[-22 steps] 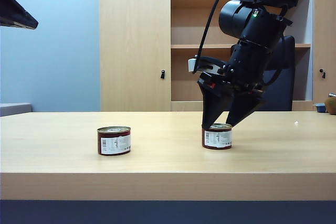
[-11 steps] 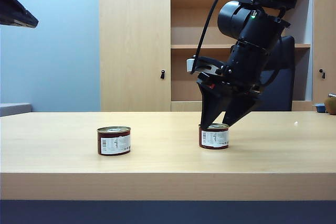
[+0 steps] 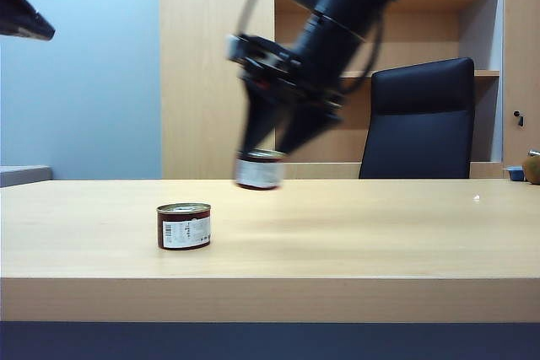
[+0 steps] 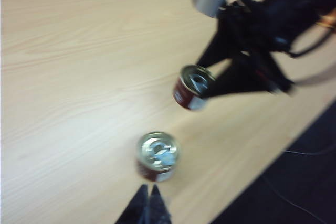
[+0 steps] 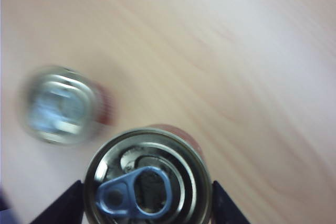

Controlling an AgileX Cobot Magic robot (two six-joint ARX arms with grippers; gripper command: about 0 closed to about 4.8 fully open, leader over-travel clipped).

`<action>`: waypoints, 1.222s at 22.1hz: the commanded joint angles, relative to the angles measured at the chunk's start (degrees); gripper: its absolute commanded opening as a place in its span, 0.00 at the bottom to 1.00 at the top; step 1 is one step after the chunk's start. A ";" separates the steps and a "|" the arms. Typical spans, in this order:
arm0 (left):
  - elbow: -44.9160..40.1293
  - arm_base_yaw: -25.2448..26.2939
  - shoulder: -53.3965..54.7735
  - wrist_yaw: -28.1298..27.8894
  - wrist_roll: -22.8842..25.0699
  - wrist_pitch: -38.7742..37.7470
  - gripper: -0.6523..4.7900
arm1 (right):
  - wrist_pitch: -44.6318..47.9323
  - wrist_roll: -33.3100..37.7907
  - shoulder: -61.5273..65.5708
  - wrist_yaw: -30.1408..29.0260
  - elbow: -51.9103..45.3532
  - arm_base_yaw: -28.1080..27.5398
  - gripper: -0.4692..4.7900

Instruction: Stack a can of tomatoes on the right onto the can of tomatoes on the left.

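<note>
1. The right claw [image 3: 263, 156] is clamped on the rim of one tomato can [image 3: 259, 169], holding it in the air well clear of the counter [image 3: 354, 233]. The other can [image 3: 183, 225] stands upright on the counter, lower and off to the left in the outside view.
2. Handling guess: a small steel can, stiff and fairly heavy if full, with smooth sides and a paper label, so it could slip. Pinching across the top rim looks sensible and leaves the base free to land on the lower lid.
3. The left claw [image 4: 148, 209] only shows as two dark tips at the frame edge near the standing can; they look pressed together with nothing between, I think.
4. Hard to see: the moving arm is blurred, so the exact tilt of the carried can is unclear. The right wrist view shows its pull-tab lid [image 5: 148, 180] but cuts off most of the claw.
</note>
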 commanded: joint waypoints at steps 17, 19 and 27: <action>0.28 0.07 -7.32 -9.55 0.09 0.26 0.11 | 5.29 -0.28 5.09 3.82 5.18 10.78 0.93; 0.28 0.07 -7.41 -9.55 0.31 0.48 0.11 | 1.95 -0.24 5.09 3.74 8.66 11.34 0.93; 0.26 0.07 -7.45 -9.53 2.86 0.66 0.11 | -1.86 -0.22 -7.87 14.10 13.38 12.96 0.08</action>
